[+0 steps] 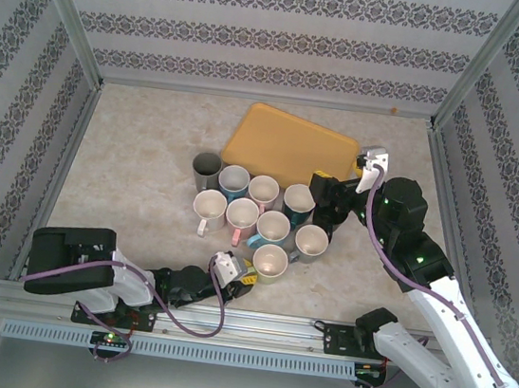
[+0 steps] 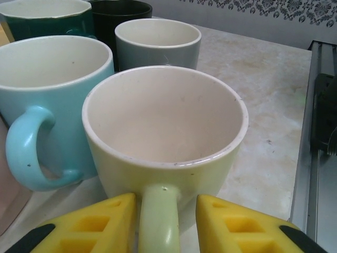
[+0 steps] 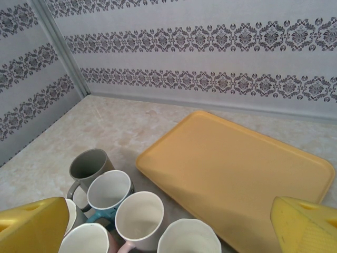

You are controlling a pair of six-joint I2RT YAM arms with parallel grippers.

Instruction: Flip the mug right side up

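The pale yellow-green mug [image 1: 270, 262] [image 2: 163, 121] stands upright on the table, mouth up, at the front of the cluster, with its handle toward my left arm. My left gripper [image 1: 244, 279] [image 2: 166, 211] is held low above the table with its yellow fingers [image 2: 105, 224] on either side of the handle. The jaws are parted, and a clear gap shows between the handle and the right finger. My right gripper [image 1: 327, 203] [image 3: 168, 221] hovers open above the right side of the mug cluster, with nothing between its fingers.
Several other mugs stand upright in a tight cluster, among them a light blue mug [image 2: 47, 89] touching the task mug's left side and a grey mug [image 1: 206, 168]. A yellow tray [image 1: 295, 141] [image 3: 237, 163] lies behind them. Patterned walls enclose the table.
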